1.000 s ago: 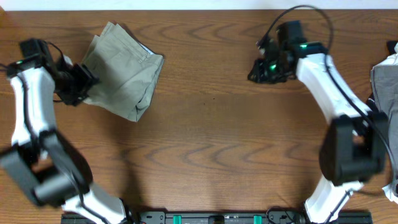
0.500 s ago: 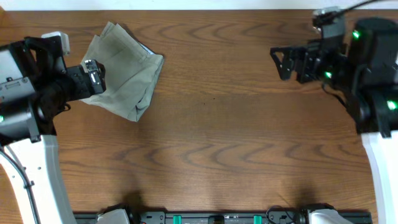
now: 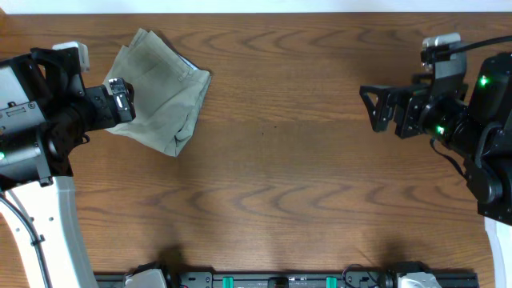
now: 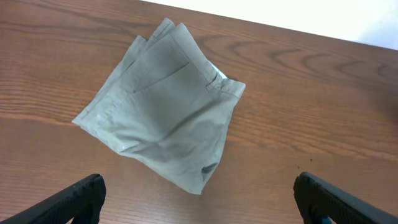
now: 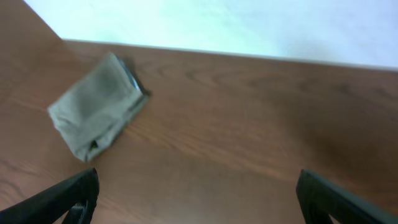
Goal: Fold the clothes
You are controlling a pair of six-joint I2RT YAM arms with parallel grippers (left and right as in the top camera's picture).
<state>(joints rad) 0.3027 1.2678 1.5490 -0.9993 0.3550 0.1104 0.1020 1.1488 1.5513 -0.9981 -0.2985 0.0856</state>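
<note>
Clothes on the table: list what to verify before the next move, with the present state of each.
1. Clothes folded into a bundle: ok.
2. Layers lined up: not ok, the edges fan out at the far corner.
3. Clothes wholly on the table: ok.
4. Left jaws open, nothing between them: ok.
5. Right jaws open, nothing between them: ok.
6. Right jaws away from the clothes: ok, they are far across the table.

Robot lab — 2 robot arms at a wood-grain table.
</note>
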